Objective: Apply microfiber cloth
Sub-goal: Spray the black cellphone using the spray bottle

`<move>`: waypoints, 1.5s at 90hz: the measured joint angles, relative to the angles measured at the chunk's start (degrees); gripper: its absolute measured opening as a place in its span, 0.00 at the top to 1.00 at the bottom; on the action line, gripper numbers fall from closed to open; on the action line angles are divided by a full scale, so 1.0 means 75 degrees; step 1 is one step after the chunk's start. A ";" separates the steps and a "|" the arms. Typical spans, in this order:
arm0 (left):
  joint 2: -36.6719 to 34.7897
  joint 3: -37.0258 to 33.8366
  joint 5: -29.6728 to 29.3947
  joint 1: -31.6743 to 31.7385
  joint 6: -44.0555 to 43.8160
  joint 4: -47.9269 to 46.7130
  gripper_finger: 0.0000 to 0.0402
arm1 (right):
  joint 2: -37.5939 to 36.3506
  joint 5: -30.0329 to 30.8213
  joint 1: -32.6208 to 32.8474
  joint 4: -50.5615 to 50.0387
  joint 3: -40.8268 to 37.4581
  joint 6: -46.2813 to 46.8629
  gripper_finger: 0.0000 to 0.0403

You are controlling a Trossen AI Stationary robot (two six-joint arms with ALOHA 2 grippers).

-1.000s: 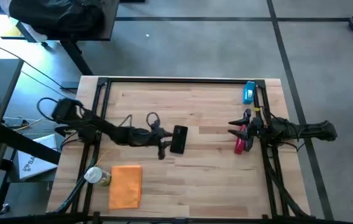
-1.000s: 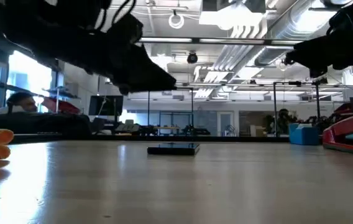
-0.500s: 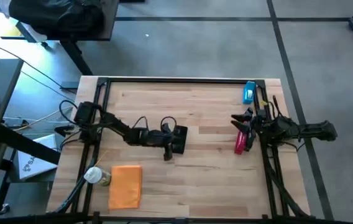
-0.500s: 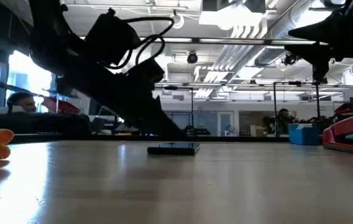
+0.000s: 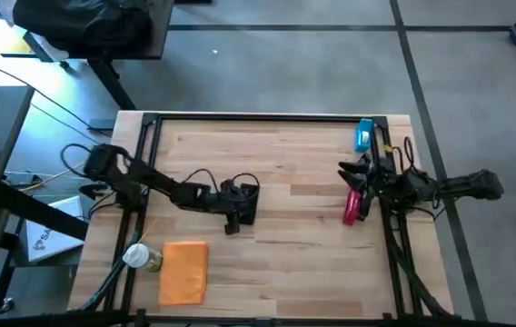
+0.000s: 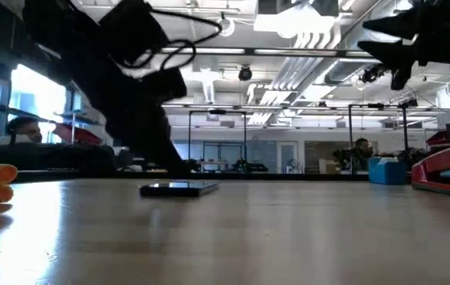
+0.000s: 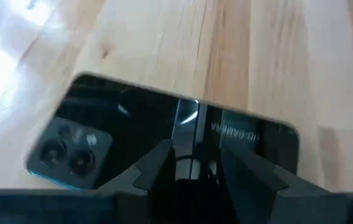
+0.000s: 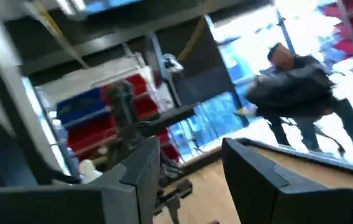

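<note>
Bare wood lies open across the wooden table [image 5: 294, 254] between its middle and the right side. The flat black phone [image 6: 179, 188] lies near the middle beneath the left hand [image 5: 238, 207]. A white-lidded jar [image 5: 140, 257] touches the soft bright-orange microfiber cloth [image 5: 184, 271] at the near left. A red stapler [image 5: 352, 207] and a blue box [image 5: 364, 135] crowd the right edge.

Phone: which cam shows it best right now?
Left wrist view. The phone fills the frame with its camera lenses visible, and the left gripper sits right over it. In the high view the gripper hides the phone. The low view shows only its thin edge flat on the table. The right wrist view misses it.
</note>
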 joint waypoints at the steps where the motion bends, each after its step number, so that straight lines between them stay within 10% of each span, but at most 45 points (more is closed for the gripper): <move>1: -0.0116 0.0005 0.0021 -0.0005 0.0002 -0.0071 0.70 | 0.0159 -0.0023 0.0013 0.0181 0.0001 -0.0052 0.65; 38: -0.1518 0.0008 -0.0435 -0.0199 0.0746 -0.0967 0.70 | 0.5249 -0.0259 0.0098 0.1285 0.1869 -0.0421 0.65; 67: -0.1300 -0.0055 -0.0389 -0.0164 0.1558 -0.2009 0.70 | 0.7393 -0.0256 0.0095 -0.1006 0.3844 -0.1361 0.65; 106: -0.1271 -0.0761 0.0103 -0.0163 0.9213 -0.1478 0.65 | 0.9705 -0.0279 0.0098 -0.2474 0.5513 -0.2213 0.65; 135: -0.1131 -0.1177 0.0442 0.0043 1.0403 -0.0391 0.52 | 1.0940 -0.1207 0.0113 -0.3062 0.6723 -0.4765 0.65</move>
